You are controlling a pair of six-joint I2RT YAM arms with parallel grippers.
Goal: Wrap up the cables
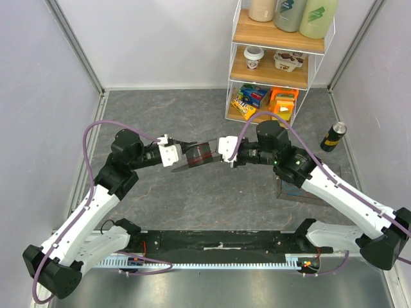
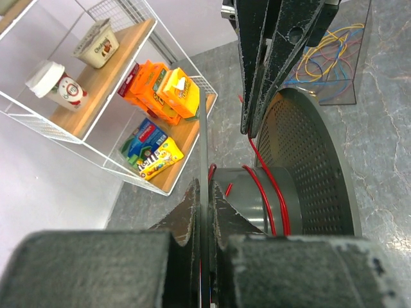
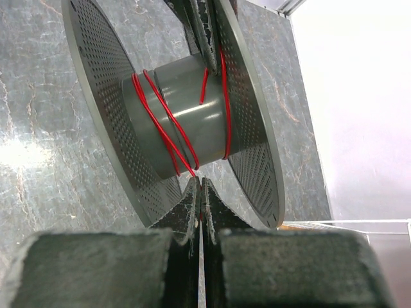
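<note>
A dark grey spool (image 1: 200, 156) hangs above the table between both arms. My left gripper (image 2: 204, 190) is shut on the thin edge of one spool flange (image 2: 203, 135). A red cable (image 3: 168, 127) runs several turns around the hub (image 3: 192, 83). My right gripper (image 3: 200, 182) is shut on that red cable just below the hub. The left wrist view shows the right gripper's fingers (image 2: 250, 58) over the perforated flange (image 2: 308, 167). Loose yellow, blue, orange and red cables (image 2: 334, 54) lie in a clear tray (image 2: 356, 70) on the table.
A white wire shelf (image 1: 276, 61) at the back right holds snack boxes (image 2: 157, 86), cups and bottles. A black can (image 1: 333, 136) stands right of it. The clear tray (image 1: 286, 191) lies under the right arm. Purple hoses loop off both arms.
</note>
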